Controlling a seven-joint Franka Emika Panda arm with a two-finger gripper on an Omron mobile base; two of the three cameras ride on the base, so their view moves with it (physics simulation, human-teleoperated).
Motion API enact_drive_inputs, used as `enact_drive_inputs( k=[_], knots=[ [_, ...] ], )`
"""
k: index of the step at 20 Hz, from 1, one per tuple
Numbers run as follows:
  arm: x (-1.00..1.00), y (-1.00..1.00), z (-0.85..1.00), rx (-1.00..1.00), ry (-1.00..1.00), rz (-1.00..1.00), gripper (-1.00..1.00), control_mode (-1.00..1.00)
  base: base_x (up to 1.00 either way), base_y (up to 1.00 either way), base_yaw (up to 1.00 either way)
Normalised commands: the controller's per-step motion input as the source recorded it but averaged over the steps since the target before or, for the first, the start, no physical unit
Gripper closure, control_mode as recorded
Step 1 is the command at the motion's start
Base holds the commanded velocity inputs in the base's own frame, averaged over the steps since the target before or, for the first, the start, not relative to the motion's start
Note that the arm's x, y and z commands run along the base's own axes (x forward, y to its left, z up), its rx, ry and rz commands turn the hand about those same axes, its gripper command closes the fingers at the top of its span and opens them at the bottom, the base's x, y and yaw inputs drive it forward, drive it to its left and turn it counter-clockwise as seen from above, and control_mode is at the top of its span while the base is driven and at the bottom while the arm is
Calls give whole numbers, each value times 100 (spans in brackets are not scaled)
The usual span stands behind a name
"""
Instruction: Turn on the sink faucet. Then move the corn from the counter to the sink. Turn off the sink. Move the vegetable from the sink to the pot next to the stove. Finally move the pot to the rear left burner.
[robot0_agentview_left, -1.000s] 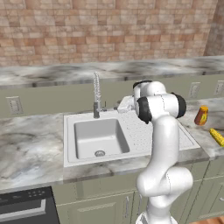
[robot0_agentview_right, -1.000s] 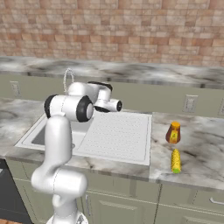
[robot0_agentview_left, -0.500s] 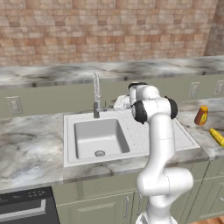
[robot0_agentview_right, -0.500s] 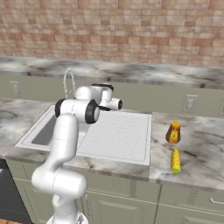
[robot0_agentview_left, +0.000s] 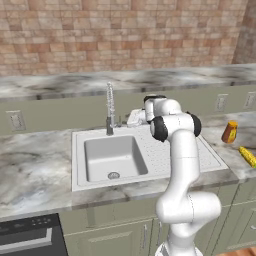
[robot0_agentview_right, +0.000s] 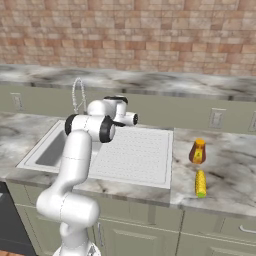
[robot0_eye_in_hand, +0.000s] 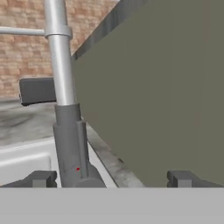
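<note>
Gripper (robot0_eye_in_hand: 111, 179) jaws spread wide, empty, close behind faucet (robot0_agentview_left: 109, 107) base. Corn (robot0_agentview_right: 200, 183) lies on counter (robot0_agentview_right: 225, 170) right of sink (robot0_agentview_left: 112, 157), well apart. Risk: fingertips pass beside the dark lever (robot0_eye_in_hand: 37, 90) without catching it, so no water.

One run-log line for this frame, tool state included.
stage: faucet turn-on | tool: open, at faucet base, holding nothing | corn: on counter, right of sink, beside bottle

Tool (robot0_agentview_left: 131, 118) beside faucet (robot0_agentview_left: 109, 109), behind sink (robot0_agentview_left: 111, 157).
</note>
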Motion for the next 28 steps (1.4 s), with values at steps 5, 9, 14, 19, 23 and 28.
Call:
enact_drive_inputs(
  k=[5,9,14,19,23,28],
  knots=[
    [0,40,-2,1,0,3,-100,-100,0,0,0],
    [0,39,0,2,0,2,-100,-100,0,0,0],
    [0,39,0,2,0,1,-100,-100,0,0,0],
    [8,45,-1,1,1,0,-100,-100,0,0,0],
    [29,50,-3,0,3,0,100,-100,0,0,0],
    [6,15,0,-1,3,-1,100,-100,0,0,0]
  ],
)
